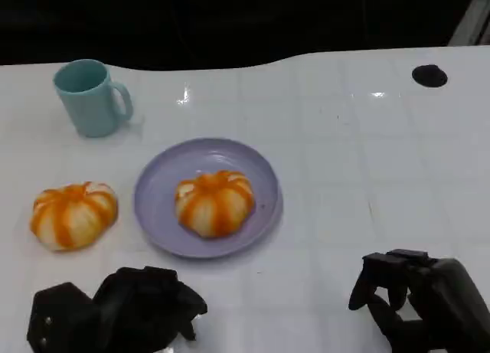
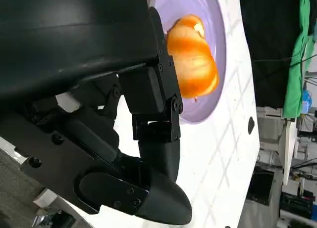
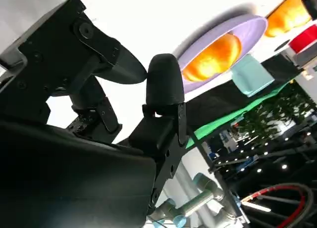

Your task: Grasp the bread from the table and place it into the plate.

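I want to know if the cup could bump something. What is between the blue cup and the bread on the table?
Nothing. In the head view, only bare white table lies between the blue cup and the bread on the table.

Overhead head view—wrist views close, both showing plate (image 1: pixel 157 186)

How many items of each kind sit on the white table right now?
Orange-striped round bread buns: 2 (one in the plate, one on the table)
Round purple plate: 1
Light blue handled mug: 1
Small black round disc: 1
Total: 5
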Controlling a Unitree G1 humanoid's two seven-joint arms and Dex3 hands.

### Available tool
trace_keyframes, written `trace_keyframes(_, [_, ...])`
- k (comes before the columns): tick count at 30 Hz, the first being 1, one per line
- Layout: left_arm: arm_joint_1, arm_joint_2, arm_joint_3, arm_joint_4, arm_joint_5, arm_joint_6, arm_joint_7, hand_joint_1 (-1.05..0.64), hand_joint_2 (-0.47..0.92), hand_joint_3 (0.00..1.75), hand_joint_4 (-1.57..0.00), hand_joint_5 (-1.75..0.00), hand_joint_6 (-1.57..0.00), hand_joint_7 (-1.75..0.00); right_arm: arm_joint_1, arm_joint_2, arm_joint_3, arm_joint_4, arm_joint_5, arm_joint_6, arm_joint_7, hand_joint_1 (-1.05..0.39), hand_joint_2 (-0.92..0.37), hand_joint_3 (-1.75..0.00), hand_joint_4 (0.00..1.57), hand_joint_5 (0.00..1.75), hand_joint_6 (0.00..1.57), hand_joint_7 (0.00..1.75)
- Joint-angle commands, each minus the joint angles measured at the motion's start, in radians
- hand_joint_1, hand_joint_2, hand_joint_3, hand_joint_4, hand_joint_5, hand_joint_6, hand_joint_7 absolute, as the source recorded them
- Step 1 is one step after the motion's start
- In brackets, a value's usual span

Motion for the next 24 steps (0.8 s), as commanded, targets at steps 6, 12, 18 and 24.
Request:
trace_keyframes(6, [-0.024,0.018,0.013,0.051,-0.007,0.001,-0.011,-1.05,0.6,0.32,-0.89,-1.51,-1.46,-0.52,-0.032,-0.004,0.002,0.041,0.006,0.02,-0.004,-0.13,-0.28,-1.36,0.92,1.75,0.8,1.44])
trace_keyframes(12, [-0.027,0.019,0.013,0.057,-0.004,-0.003,-0.007,-1.05,0.6,0.32,-0.89,-1.52,-1.46,-0.52,-0.035,-0.001,0.004,0.055,0.026,0.01,0.004,-0.12,-0.27,-1.38,0.92,1.75,0.81,1.44])
trace_keyframes(18, [-0.024,0.017,0.011,0.052,-0.005,-0.004,-0.009,-1.05,0.6,0.32,-0.9,-1.52,-1.46,-0.53,-0.035,-0.005,0.008,0.052,0.013,0.004,-0.01,-0.12,-0.27,-1.39,0.91,1.75,0.82,1.44])
trace_keyframes(24, [-0.026,0.018,0.009,0.051,-0.002,-0.001,-0.006,-1.05,0.61,0.32,-0.89,-1.52,-1.46,-0.53,-0.043,-0.005,0.01,0.07,0.009,-0.004,-0.02,-0.13,-0.26,-1.39,0.92,1.75,0.82,1.45])
